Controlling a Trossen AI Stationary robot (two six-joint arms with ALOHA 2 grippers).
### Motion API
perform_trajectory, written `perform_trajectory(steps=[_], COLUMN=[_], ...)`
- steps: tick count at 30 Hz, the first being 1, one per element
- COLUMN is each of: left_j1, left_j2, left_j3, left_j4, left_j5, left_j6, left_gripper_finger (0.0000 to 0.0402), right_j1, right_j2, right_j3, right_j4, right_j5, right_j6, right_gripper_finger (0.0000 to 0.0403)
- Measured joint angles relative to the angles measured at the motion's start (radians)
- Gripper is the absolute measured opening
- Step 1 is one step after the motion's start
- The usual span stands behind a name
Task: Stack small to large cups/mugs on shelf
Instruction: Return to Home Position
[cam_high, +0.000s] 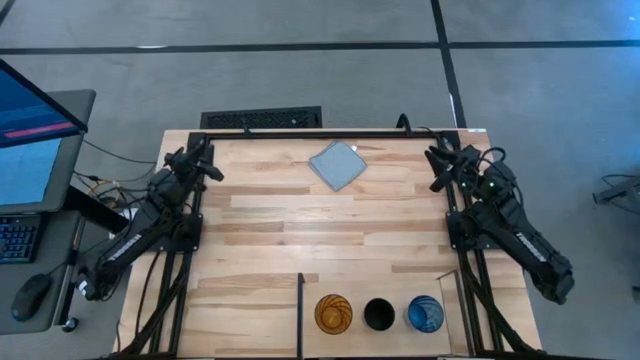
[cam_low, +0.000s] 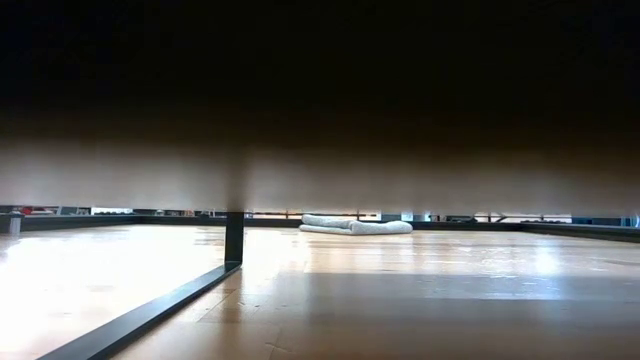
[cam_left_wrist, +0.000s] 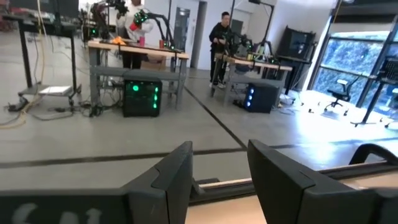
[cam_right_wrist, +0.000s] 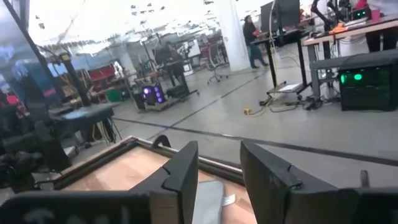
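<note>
Three cups stand upright in a row on the shelf (cam_high: 400, 290), the plank section at the table's near edge between thin black bars: the amber tumbler (cam_high: 333, 314), the black cup (cam_high: 379, 314) and the blue cup (cam_high: 425, 314). My left gripper (cam_high: 210, 158) rests at the far left corner, open and holding nothing; its fingers frame the room in the left wrist view (cam_left_wrist: 221, 168). My right gripper (cam_high: 436, 165) waits at the far right corner, open too, seen also in the right wrist view (cam_right_wrist: 219, 171). In the low view the cups are hidden.
A grey-blue folded cloth (cam_high: 337, 165) lies near the table's far edge, also in the low view (cam_low: 355, 225). A black divider bar (cam_high: 300, 310) bounds the shelf's left side. A monitor and keyboard sit left of the table. People stand at benches beyond.
</note>
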Motion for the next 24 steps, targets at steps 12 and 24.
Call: perform_trajectory(steps=[12, 24], left_j1=[0.000, 0.000], left_j2=[0.000, 0.000], left_j3=[-0.057, -0.058], left_j4=[0.107, 0.105], left_j5=[0.002, -0.022], left_j6=[-0.014, -0.003], left_gripper_finger=[0.0146, 0.0146], right_j1=[0.000, 0.000], right_j2=[0.001, 0.000], right_j3=[-0.193, -0.193], right_j4=[0.259, 0.195], right_j5=[0.004, 0.051], right_j6=[0.049, 0.040], right_gripper_finger=[0.0143, 0.0145])
